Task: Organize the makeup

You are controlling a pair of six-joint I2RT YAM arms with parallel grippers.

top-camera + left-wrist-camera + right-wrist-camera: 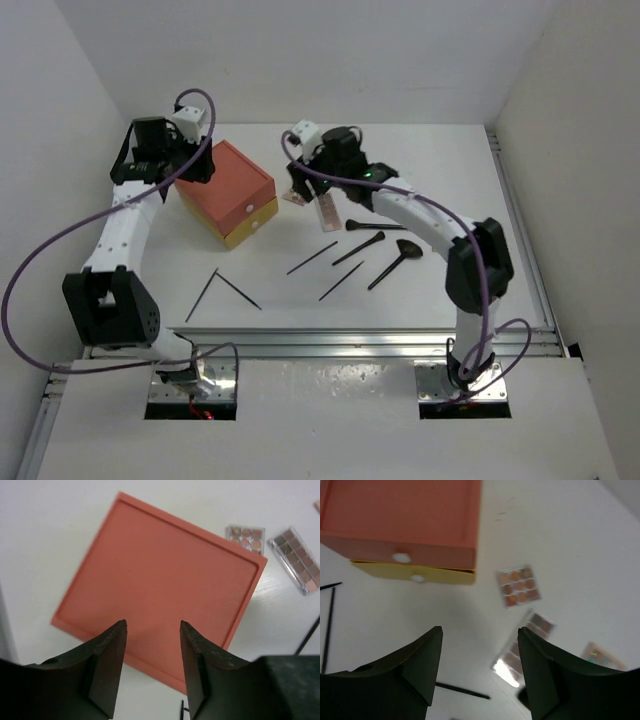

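Note:
The makeup lies loose on the white table. A long eyeshadow palette [327,208] and a small square palette [519,586] rest just right of the orange-and-yellow box [225,193]. A third palette [600,657] shows blurred at the right of the right wrist view. Black brushes [394,262] and thin sticks [312,257] are scattered in front of the box. My left gripper [153,625] hangs open above the box's orange top [160,580], holding nothing. My right gripper [480,629] is open above the long palette [522,647], also holding nothing.
The box has an orange drawer over a yellow one [415,576], each with a white knob, facing the table's front. Two crossed thin sticks [225,290] lie near the front left. White walls enclose the table on three sides.

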